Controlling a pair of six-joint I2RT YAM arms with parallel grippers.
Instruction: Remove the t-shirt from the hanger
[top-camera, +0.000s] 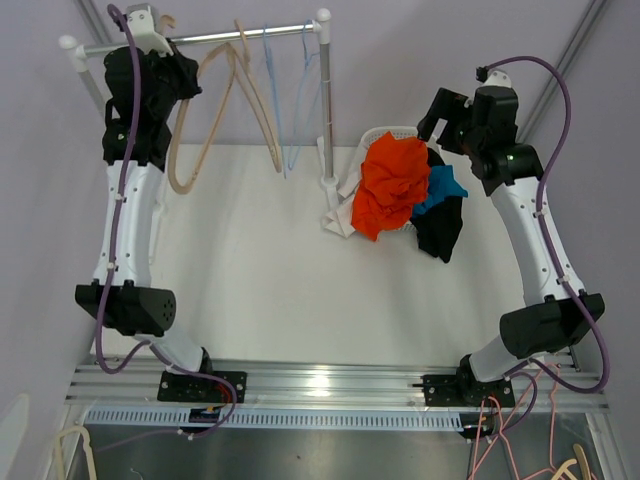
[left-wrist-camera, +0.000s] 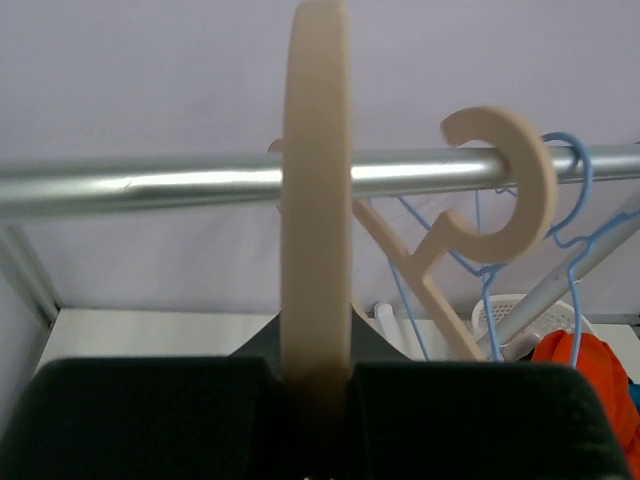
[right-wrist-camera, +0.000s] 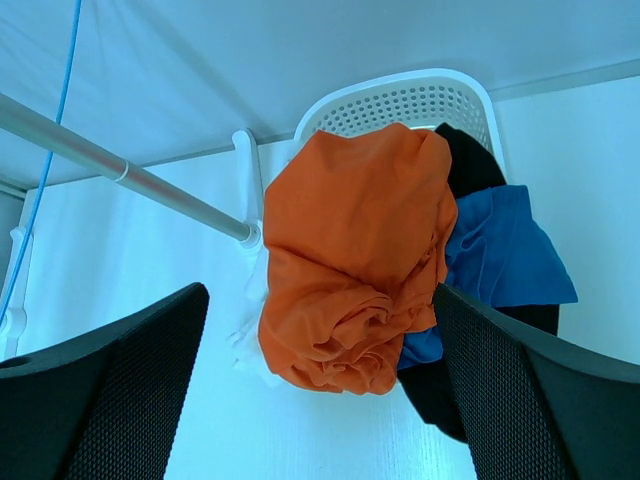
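Observation:
The orange t-shirt lies crumpled on top of a pile of clothes in the white basket. My right gripper hangs just above it, jaws wide open with nothing between them. At the far left of the rail, my left gripper is shut on the neck of a bare beige wooden hanger. The hanger's hook rises in front of the rail.
A second beige hanger and thin blue wire hangers hang on the rail. Blue, black and white garments spill from the basket. The rack's right post stands beside the basket.

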